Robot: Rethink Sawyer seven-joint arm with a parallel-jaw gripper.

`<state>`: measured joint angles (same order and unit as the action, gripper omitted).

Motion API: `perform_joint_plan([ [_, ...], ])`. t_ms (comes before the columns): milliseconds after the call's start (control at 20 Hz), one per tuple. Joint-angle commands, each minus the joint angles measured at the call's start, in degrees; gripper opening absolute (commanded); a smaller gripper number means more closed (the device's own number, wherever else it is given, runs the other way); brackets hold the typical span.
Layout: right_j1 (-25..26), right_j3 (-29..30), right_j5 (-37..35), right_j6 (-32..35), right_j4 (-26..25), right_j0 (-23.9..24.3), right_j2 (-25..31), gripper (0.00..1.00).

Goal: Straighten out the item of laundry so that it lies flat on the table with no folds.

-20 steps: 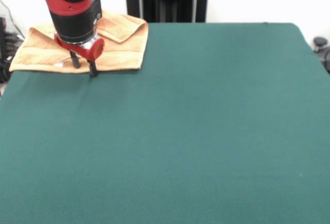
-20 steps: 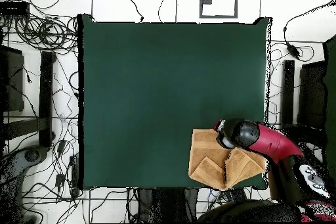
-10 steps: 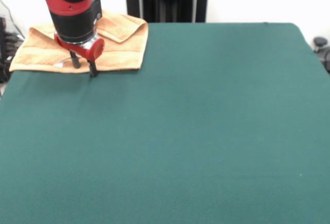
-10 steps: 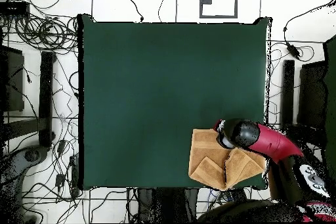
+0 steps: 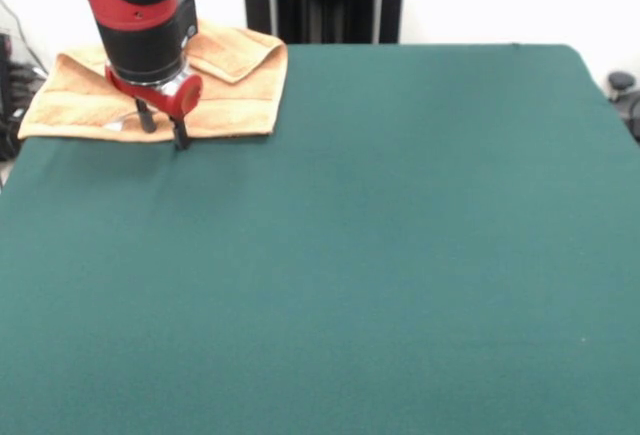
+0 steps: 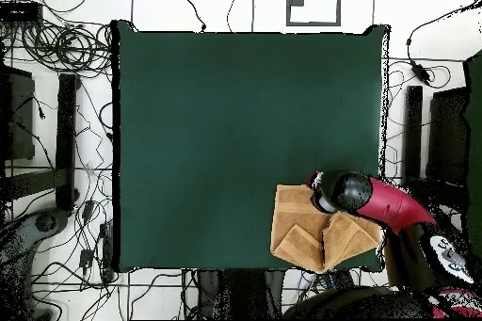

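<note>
Items counted: one towel, at the table's 11 o'clock corner in the front view; one table; one arm with one gripper.

The table is covered with a matt, felt-like dark green cloth, smooth and without sheen. The item of laundry is seen as a soft orange-tan terry cloth with a nubby, napped surface and flatter woven bands near its hems. The arm is cased in glossy red and black plastic, and a shiny metal ring is seen above the dark, matt fingers of the gripper.
</note>
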<state>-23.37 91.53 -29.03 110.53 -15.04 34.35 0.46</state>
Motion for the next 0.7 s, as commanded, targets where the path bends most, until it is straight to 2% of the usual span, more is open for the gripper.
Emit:
perform_joint_plan([
  [50, 16.65, -6.57, 14.29, 3.25, -6.51, 2.16, -0.92, 0.0],
  [700, 16.7, -6.42, 15.09, 4.21, -6.28, 1.8, -1.28, 0.0],
])
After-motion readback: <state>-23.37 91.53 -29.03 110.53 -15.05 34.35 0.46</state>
